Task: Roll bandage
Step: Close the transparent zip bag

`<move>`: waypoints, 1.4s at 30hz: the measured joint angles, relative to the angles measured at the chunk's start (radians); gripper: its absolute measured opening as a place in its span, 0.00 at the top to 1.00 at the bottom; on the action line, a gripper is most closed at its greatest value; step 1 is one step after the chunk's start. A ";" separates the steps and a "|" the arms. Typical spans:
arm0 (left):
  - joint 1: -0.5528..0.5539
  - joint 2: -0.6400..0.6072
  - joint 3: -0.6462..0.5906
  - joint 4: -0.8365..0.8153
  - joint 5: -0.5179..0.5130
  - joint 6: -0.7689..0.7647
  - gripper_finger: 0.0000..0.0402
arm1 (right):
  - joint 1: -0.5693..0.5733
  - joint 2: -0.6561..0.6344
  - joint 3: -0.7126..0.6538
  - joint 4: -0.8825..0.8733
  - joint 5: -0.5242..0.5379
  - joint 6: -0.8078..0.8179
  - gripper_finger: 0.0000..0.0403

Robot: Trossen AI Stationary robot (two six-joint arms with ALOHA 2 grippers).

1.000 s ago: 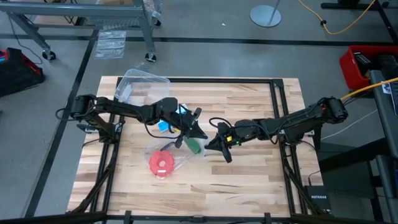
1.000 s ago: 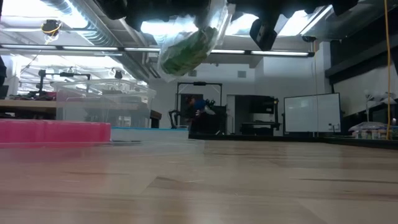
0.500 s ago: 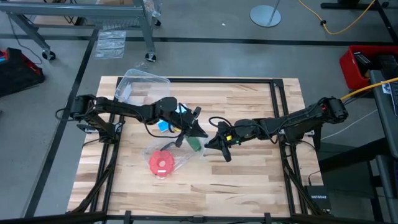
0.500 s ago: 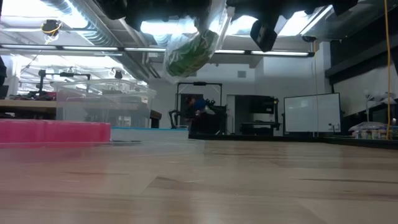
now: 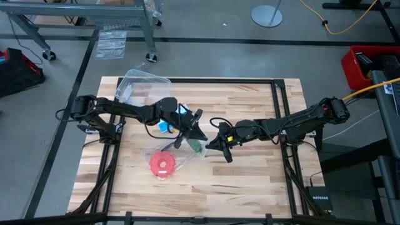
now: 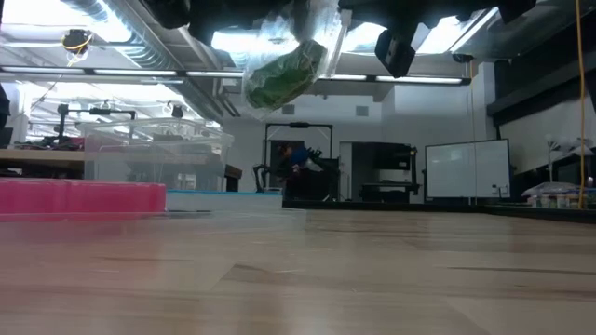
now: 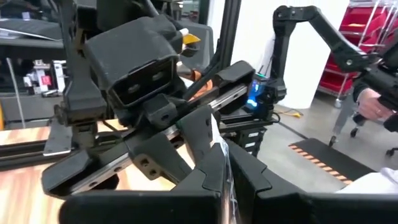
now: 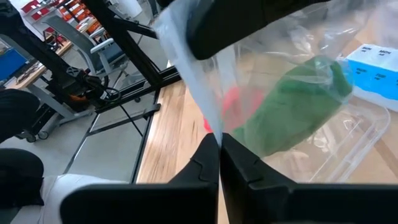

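The bandage point(image 8: 283, 102), a bunched green bundle, hangs inside a clear plastic bag point(image 6: 312, 33) held up off the wooden table point(image 5: 250, 175), above its middle. Both grippers meet at that bag: the left gripper point(image 5: 195, 132) has its fingers pinched together on the plastic, and the right gripper point(image 5: 215, 145) is clamped tight on the bag's edge just beside it. Below sits a red round disc point(image 5: 162, 164), with a blue-and-white pill box point(image 8: 376, 71) and a clear plastic container point(image 5: 142, 84) farther back.
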 joint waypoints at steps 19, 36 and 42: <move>-0.066 -0.003 0.000 -0.075 -0.080 0.127 0.71 | 0.000 0.001 -0.002 0.025 0.001 0.000 1.00; -0.058 -0.001 0.000 -0.165 -0.222 0.178 0.72 | 0.000 0.001 -0.002 0.027 -0.060 0.001 1.00; -0.073 -0.001 0.000 -0.157 -0.222 0.172 0.72 | 0.000 0.001 -0.002 0.027 -0.059 0.000 1.00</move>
